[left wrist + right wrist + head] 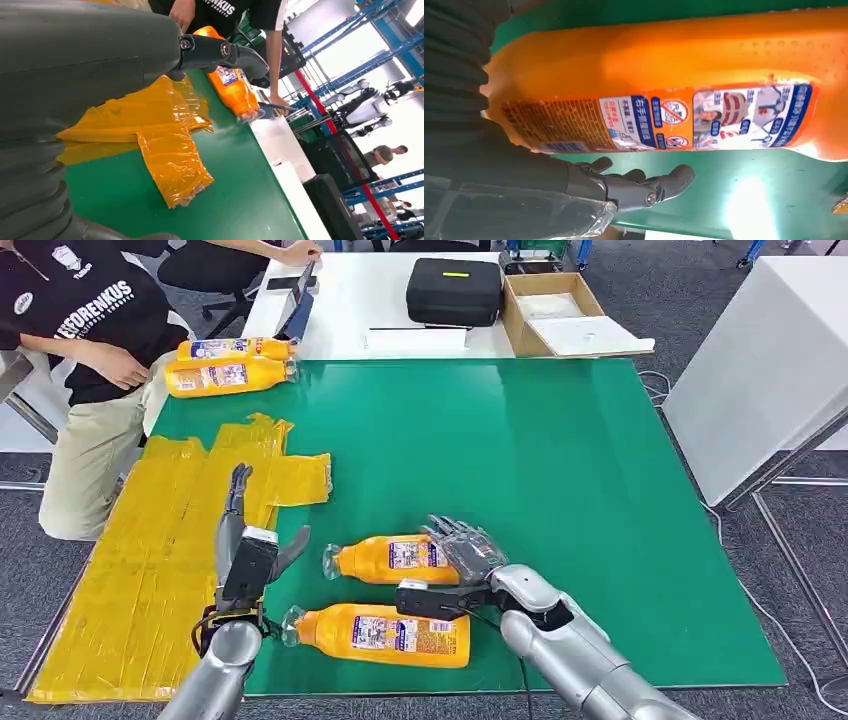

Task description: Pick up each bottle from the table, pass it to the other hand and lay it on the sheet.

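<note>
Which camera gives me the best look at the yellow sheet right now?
Head view: the whole yellow sheet lies along the green mat's left side, under the left hand. The left wrist view catches one crumpled corner; the right wrist view looks at a bottle.

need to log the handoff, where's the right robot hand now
In the head view the right robot hand is low and right of centre on the green mat, at the base of the farther near-edge bottle.

Bright, even light falls from overhead, with soft shadows under the bottles on the green mat (560, 490). The yellow sheet (170, 145) glints with glare. Far windows blow out white behind the blue racking (380, 45). Close up, the nearest bottle (674, 90) looks slightly soft, perhaps from blur.
</note>
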